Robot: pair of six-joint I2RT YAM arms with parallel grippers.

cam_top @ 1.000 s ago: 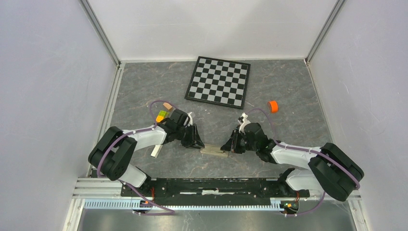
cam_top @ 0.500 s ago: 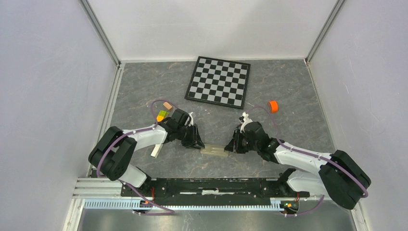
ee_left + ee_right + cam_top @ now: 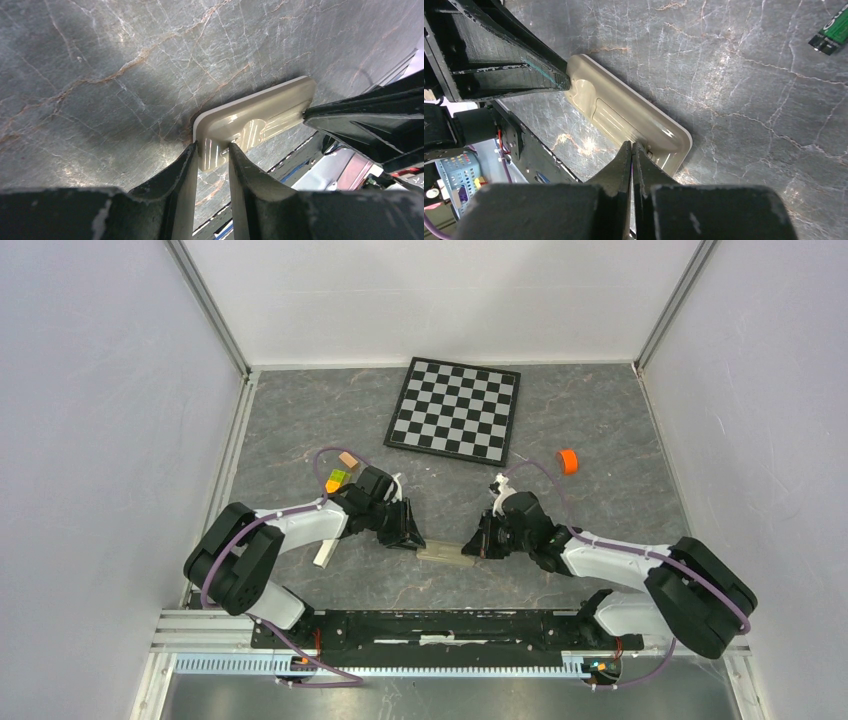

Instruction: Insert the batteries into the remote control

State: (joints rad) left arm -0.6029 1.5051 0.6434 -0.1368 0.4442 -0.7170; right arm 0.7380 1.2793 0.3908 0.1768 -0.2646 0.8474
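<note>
Top external view: my two arms reach in from the near edge of a grey marbled table (image 3: 600, 440) and meet at the remote control (image 3: 446, 553). It lies pale back up, close to the middle of that near edge. My left gripper (image 3: 412, 537) grasps the remote's left end, one finger at its short edge, the other over its back. My right gripper (image 3: 468, 548) is clenched, fingertips pressed together at the remote's right end, holding nothing. Right wrist view shows one dark green battery (image 3: 830, 33) lying on the table, well apart from the remote. A chessboard (image 3: 455, 408) sits toward the far edge, with an orange cap (image 3: 567, 460) near its right corner.
</note>
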